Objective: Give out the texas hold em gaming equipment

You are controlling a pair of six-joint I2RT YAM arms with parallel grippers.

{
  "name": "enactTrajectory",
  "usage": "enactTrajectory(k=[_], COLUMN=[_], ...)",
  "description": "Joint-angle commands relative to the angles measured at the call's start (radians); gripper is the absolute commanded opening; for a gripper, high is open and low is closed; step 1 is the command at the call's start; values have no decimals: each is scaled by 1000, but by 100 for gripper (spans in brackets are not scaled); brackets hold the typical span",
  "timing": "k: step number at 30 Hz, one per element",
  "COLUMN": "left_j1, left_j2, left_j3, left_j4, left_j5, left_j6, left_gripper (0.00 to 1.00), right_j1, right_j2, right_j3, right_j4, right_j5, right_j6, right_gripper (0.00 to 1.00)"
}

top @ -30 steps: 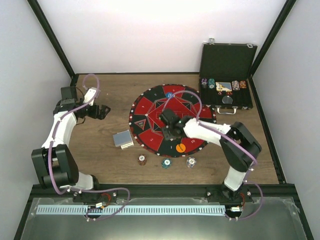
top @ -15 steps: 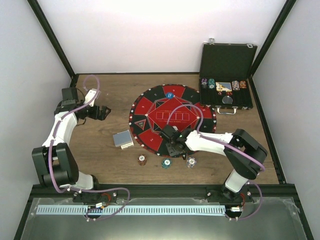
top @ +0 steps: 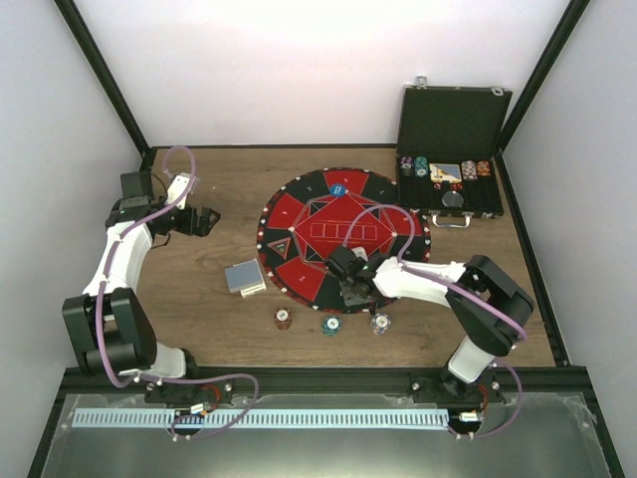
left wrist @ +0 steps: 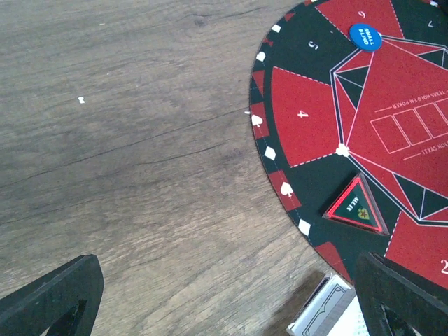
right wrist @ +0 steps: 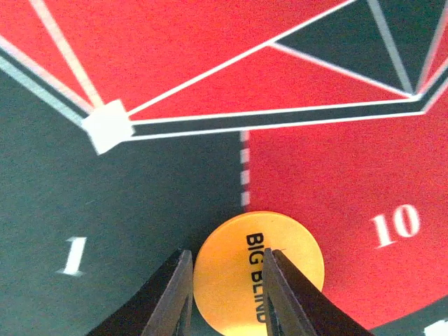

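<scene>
Button, orange (right wrist: pixel 297 255), lettered BIG BLIND, lies flat on the mat (right wrist: pixel 133 189) at the dashed line between seats 1 and 10. Right gripper (right wrist: pixel 225 256) sits straight above it, fingers parted by a slit narrower than the disc, gripping nothing. Judged: must widen to straddle it. Left gripper (left wrist: pixel 227 287) spread wide, empty, well off; its view reads SMALL BLIND on the blue button (left wrist: pixel 365 36) and ALL IN on the triangle (left wrist: pixel 355 206).

Your right gripper (right wrist: pixel 225 280) hangs close over the mat (right wrist: pixel 315 161), its two dark fingers (right wrist: pixel 164 304) a narrow gap apart. The orange button (right wrist: pixel 297 245) marked BIG BLIND lies beneath them, straddling the dashed line between segments 1 and 10 — mostly on the red 10 side.
</scene>
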Motion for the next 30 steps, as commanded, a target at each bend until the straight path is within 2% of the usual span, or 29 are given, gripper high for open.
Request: enactTrajectory(k=[1,8,12,15,18,23,26,30], left_j1=[6,7,8,10,11,14,18,27], left_j2=[-41,-46,-49,-54,-53,-50,-55,-76], left_j3=[0,-4,-4,-5,-3,1,-4,-13], left_j4=[6,23,20,15,4,-11,-18,-25], left_j5=[20,29,17,11,-17,-72,-93,-103], left_j6=[-10,-33,-34,-33,-34,-51,-51,-43], left_gripper=[100,100,100,100,100,100,100,100], right_j1=[-64,-122,-116,-75,6,207,297,338], right_j2=[-22,-22,-50,-98,-121,-28,79,189], right_j3=[-24,-27,60,159,258,395,469,533], right_j4=[-44,-40,-95,-135,-149,-138,-138,-142], right_j5=[46,74,90,45,-38,-165,-199,-209], right_j6=[19,-9,-30,-53,-60,-26,-15,-18], right_gripper=[28,26,28,37,50,70,76,77])
